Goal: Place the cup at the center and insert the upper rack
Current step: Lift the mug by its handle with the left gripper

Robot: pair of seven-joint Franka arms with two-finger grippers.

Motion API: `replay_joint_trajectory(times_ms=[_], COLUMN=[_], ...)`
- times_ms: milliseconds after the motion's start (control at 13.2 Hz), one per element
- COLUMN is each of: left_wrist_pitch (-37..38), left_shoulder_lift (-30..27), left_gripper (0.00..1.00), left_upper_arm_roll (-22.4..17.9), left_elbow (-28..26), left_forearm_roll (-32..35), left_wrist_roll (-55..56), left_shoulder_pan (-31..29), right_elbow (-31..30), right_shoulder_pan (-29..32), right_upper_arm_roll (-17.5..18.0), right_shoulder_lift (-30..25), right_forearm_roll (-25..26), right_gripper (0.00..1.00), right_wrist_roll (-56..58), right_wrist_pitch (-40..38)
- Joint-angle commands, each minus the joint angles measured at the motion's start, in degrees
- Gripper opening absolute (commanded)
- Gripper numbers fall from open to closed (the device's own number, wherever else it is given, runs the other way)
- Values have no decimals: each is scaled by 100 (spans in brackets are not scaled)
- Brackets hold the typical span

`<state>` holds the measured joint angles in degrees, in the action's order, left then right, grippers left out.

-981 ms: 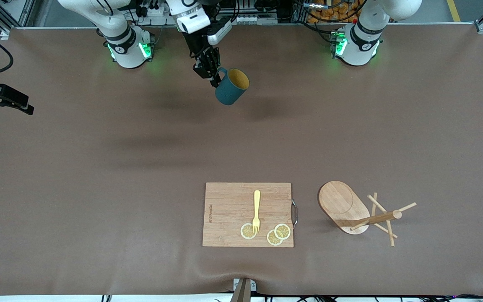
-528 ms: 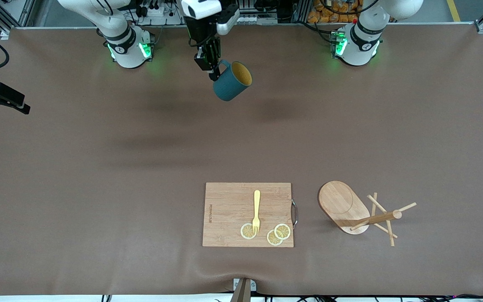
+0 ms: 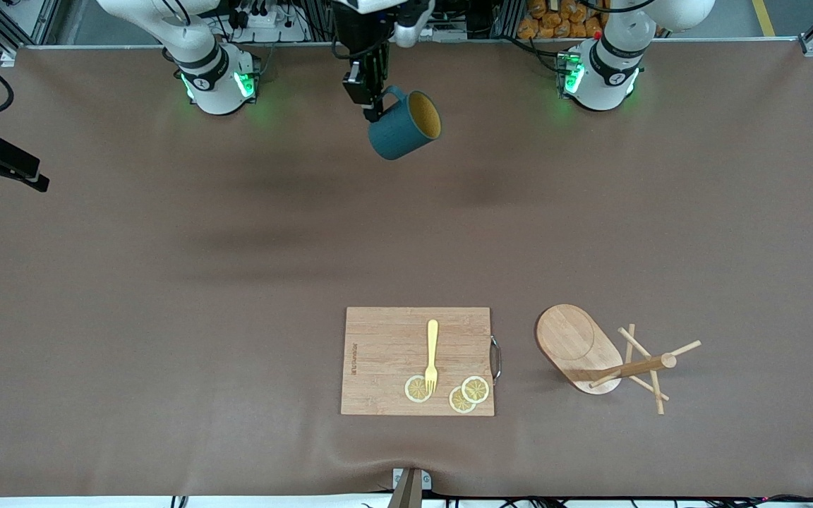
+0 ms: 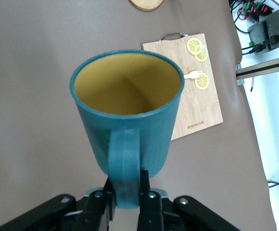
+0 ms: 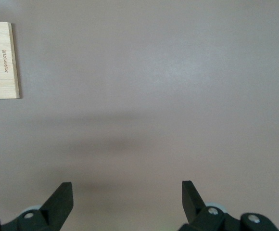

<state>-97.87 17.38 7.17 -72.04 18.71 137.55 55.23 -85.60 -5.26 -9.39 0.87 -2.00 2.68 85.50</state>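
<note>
We see the left gripper (image 3: 373,109) up over the table's robot end, fingers (image 4: 146,185) clamped on the handle of the cup (image 3: 404,125), which hangs tilted. The right gripper (image 5: 127,195), fingers wide and empty, seems parked; the rack (image 3: 607,356) lies toppled beside the board (image 3: 417,360).

Surface (image 3: 166,282) was covered in matt brown cloth-like mat. Cup (image 3: 404,125) looked like matt plastic, teal outside, tan inside. Upper rack (image 3: 593,353) and cutting board (image 3: 385,353) were pale, smooth wood; board handle (image 3: 496,360) metal. Fork (image 3: 432,353) yellow plastic.
</note>
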Motion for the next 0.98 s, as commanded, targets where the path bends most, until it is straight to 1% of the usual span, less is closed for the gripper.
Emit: replay_joint_trajectory(times_ms=[0, 75, 226, 679, 906], left_wrist_pitch=[-101, -101, -101, -101, -92], left_shoulder_lift=[-366, -375, -384, -463, -463], left_gripper=[0, 0, 0, 0, 0], left_upper_arm_roll=[13, 4, 4, 4, 4], left_elbow=[-206, -206, -197, -197, -197], left_forearm_roll=[-620, -849, -992, -1940, -2230], left_wrist_roll=[-692, -860, -1185, -2118, -2601], left_shoulder_pan=[-494, -661, -846, -1777, -2146], right_elbow=[140, 140, 140, 140, 140], right_shoulder_pan=[-28, -19, -28, -28, -37], right_upper_arm_roll=[-19, -19, -19, -19, -19], right_shoulder_lift=[18, 9, 18, 9, 18], right_forearm_roll=[-11, -20, -20, -11, -11], right_gripper=[100, 100, 100, 100, 100], right_wrist_roll=[-39, -39, -39, -39, -48], right_wrist_pitch=[-51, -43, -42, -43, -51])
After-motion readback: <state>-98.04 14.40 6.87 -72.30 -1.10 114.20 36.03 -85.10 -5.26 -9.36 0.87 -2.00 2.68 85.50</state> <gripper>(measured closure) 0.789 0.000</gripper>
